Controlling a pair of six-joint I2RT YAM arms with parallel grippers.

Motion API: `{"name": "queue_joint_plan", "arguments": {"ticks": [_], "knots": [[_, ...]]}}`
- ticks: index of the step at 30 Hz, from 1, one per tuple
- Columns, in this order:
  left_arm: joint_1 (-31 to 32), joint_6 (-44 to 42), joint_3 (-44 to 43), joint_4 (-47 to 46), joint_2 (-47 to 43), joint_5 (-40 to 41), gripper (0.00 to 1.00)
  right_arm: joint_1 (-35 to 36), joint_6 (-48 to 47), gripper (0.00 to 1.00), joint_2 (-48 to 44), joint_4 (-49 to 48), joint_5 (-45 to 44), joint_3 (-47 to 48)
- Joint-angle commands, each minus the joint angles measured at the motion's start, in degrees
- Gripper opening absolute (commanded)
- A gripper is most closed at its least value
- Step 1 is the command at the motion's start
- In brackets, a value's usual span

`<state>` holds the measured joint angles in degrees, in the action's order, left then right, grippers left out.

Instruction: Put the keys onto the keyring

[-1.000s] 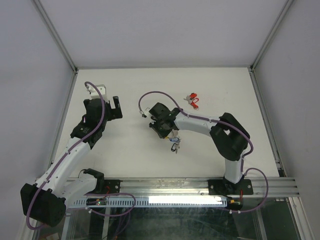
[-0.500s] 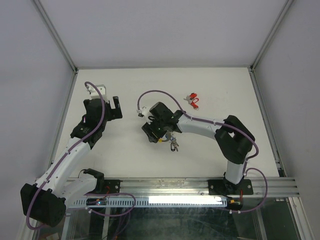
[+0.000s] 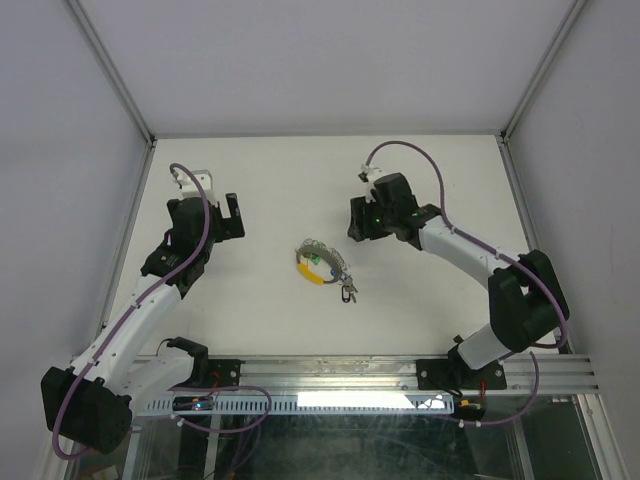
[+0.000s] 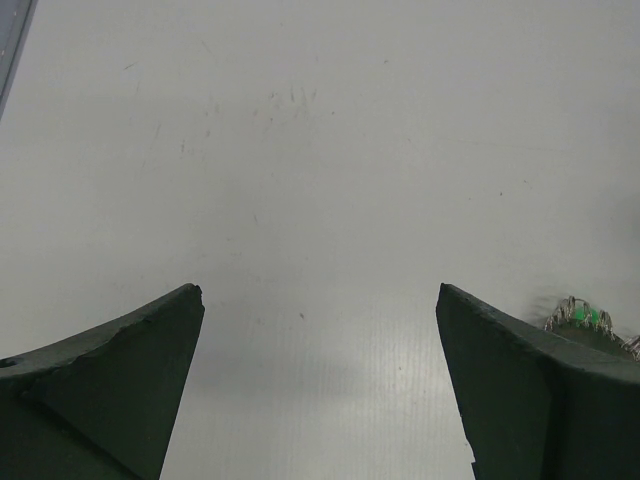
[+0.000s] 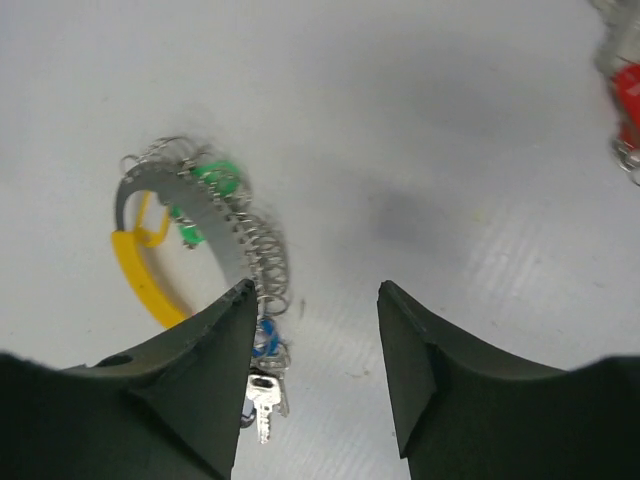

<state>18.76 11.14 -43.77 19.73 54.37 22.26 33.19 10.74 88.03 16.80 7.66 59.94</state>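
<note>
Hanging the right gripper [image 5: 315, 300], jaws open and empty, near the keyring [image 3: 318, 268]; idling the left gripper [image 4: 320, 300] wide open. Probably needing a pinch on the red-tagged key [image 5: 628, 105] next.

White table [image 3: 260, 180], plain grey walls [image 3: 320, 60] (aluminium frame [image 3: 111, 70]).

Note for you: 2 matching arms. Left arm [image 3: 132, 322] & right arm [image 3: 465, 250] have white links w/ black joint housings and black bases. A purple cable [image 3: 206, 213] loops along each, w/ a white fitting nr the wrist. Left gripper [image 4: 320, 385] & right gripper [image 5: 312, 350]: fingers [image 4: 110, 390] dark, matte, wedge-shaped, edges slightly rough.
</note>
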Motion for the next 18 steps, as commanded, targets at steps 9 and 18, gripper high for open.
{"name": "queue_joint_plan", "arguments": {"ticks": [9,18], "knots": [[0.32,1.13,-2.16,0.08,3.22,-7.83,0.97,-9.45,7.27,0.49,-1.56,6.38,-1.61,-1.75],[18.2,13.4,-2.11,-1.78,12.53,-4.69,0.91,-9.45,9.2,0.47,-4.57,3.95,6.02,-7.81]]}}
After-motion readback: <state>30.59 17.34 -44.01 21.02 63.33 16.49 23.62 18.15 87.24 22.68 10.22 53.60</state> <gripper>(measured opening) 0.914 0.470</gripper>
